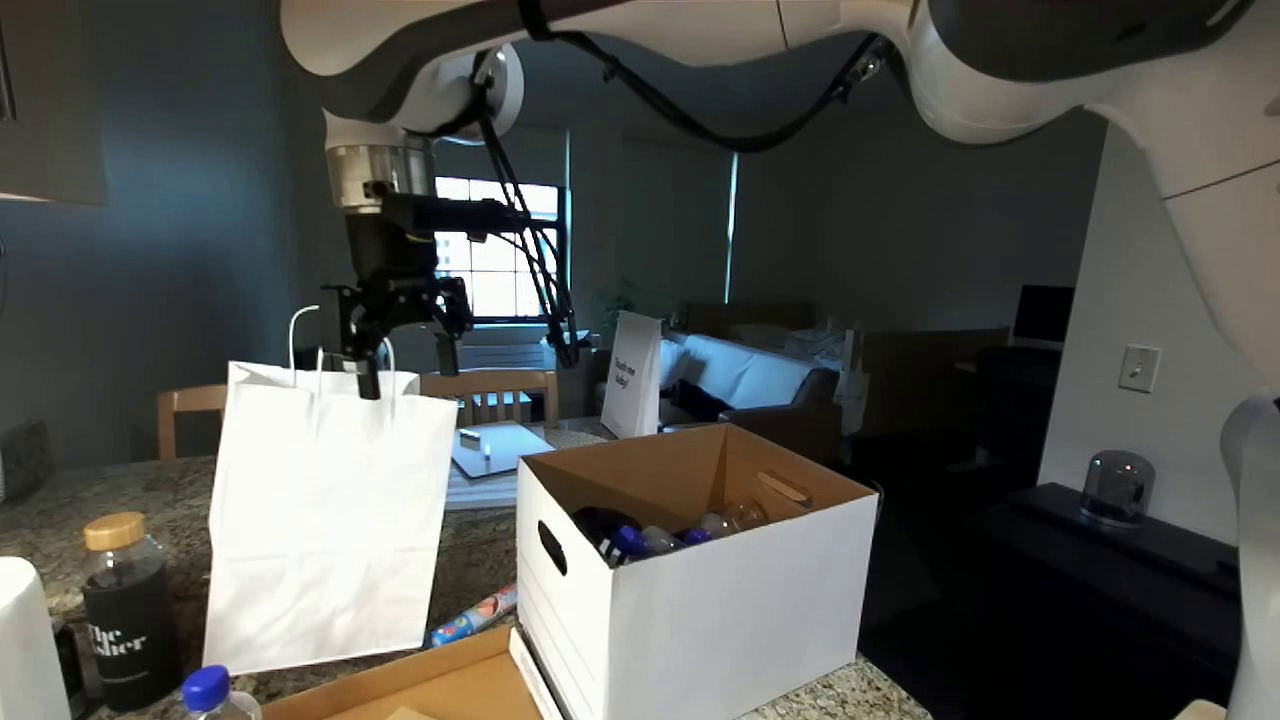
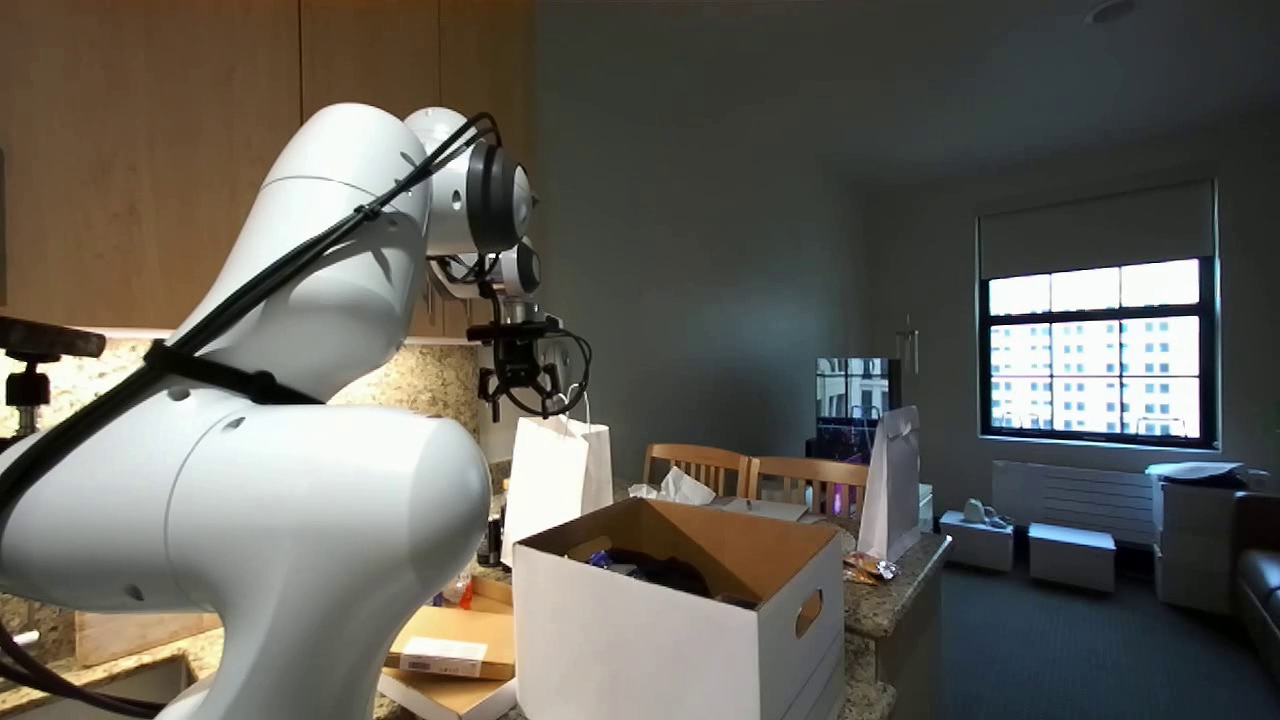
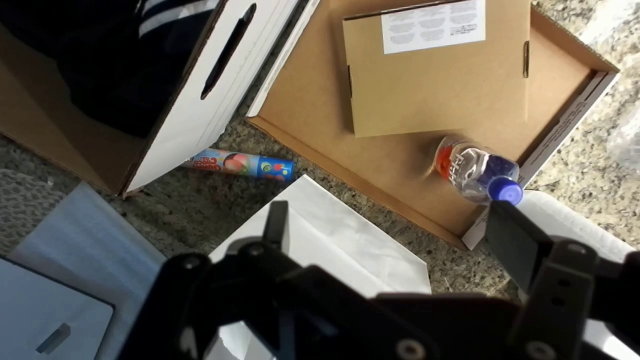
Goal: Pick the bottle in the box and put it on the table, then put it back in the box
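The white box [image 1: 740,610] stands open on the speckled counter in both exterior views [image 2: 640,640]; its side shows in the wrist view [image 3: 175,140]. Inside are clear bottles with blue caps [image 1: 657,541] and dark cloth [image 3: 110,75]. A clear bottle with a blue cap and red label [image 3: 475,170] stands outside it in a shallow cardboard tray [image 3: 310,145]; its cap shows in an exterior view [image 1: 207,688]. Which bottle is meant I cannot tell. My gripper [image 1: 408,370] is open and empty [image 3: 390,220], at the top of the white paper bag. No tan wooden table shows clearly.
The white paper bag [image 1: 325,520] with upright handles stands beside the tray, under the gripper. A dark bottle with wooden lid [image 1: 130,620] stands at its side. A colourful tube [image 3: 240,164] lies between box and bag. A smaller carton [image 3: 440,85] lies in the tray.
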